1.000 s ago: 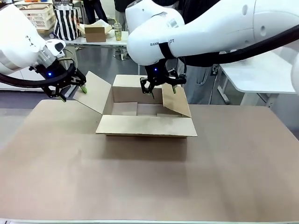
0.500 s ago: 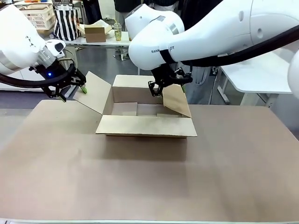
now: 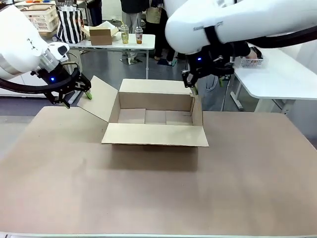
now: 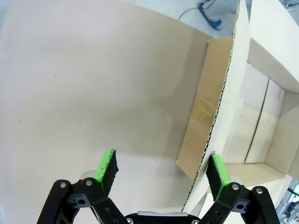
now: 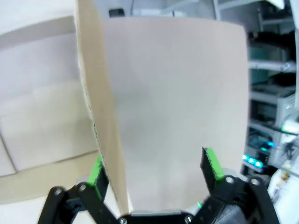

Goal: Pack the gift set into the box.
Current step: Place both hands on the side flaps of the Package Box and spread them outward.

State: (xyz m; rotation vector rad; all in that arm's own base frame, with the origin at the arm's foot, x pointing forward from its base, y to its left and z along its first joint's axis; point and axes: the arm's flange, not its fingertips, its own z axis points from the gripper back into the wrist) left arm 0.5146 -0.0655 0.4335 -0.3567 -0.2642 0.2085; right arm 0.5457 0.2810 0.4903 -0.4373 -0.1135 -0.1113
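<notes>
Box (image 3: 156,103): on the far half of the tabletop (image 3: 153,188), top open to the ceiling. Plain brown corrugated cardboard, rectangular, with paler inner faces and straight creases. Shows bare floor panels inside, with narrow seams between.

Near flap (image 3: 155,135): flat, smooth, folded outward toward the robot's side. Far flap (image 3: 153,86): splayed beyond the back wall. Left flap (image 3: 100,97): raised, slanting outward. Right flap (image 3: 197,111): close to upright, nearly edge-on in the front view. In the left wrist view, shows a wavy corrugated edge, with glossy tape on the brown outer wall.

Left gripper (image 3: 78,99): released, black linkage fingers spread wide, green pads with a rough surface. Hovers beside the left flap, with one finger at the flap's edge and the other over the tabletop. Contact: cannot tell.

Right gripper (image 3: 208,85): also released, fingers wide apart. Hangs near the far right corner of the box. In the right wrist view, places one finger at the raised flap's edge, the other out over matte, pale brown tabletop. Contact again unclear; picture slightly blurred.

Beyond: black-and-white striped bag (image 3: 71,26), small brown carton (image 3: 101,36) with flaps open, two clear drink cups (image 3: 125,33) on a smooth white table (image 3: 111,46).
</notes>
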